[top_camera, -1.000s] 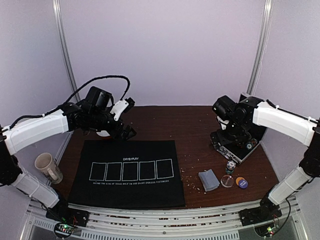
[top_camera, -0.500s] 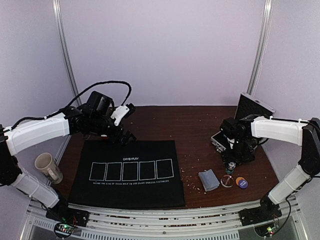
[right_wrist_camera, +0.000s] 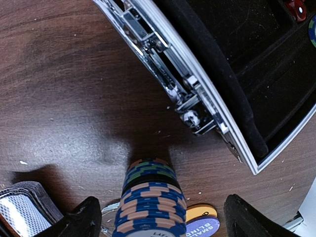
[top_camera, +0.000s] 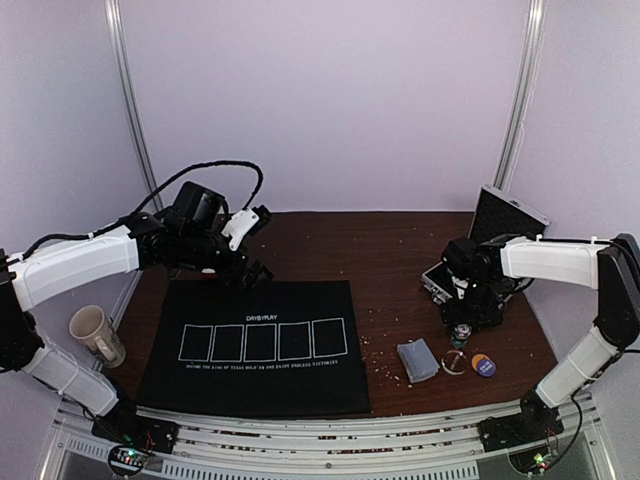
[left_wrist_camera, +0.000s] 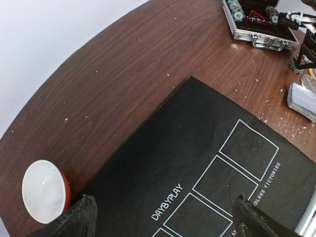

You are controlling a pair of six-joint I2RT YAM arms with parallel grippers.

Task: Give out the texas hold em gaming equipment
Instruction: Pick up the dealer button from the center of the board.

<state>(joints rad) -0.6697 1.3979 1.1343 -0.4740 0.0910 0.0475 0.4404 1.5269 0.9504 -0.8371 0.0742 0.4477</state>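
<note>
Wood table (top_camera: pixel 400 250), black mat (top_camera: pixel 262 302), chip stack (right_wrist_camera: pixel 150 197), pale walls (top_camera: pixel 320 100)

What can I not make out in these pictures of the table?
Bowl: the left arm hides it in the top view; only the left wrist view shows it.
Stack of chips: its top is cut off by the lower edge of the right wrist view; too small to count from above.
Case: the right arm covers its inside from above; the right wrist view cuts it off.
Deck of cards: only backs show.
</note>
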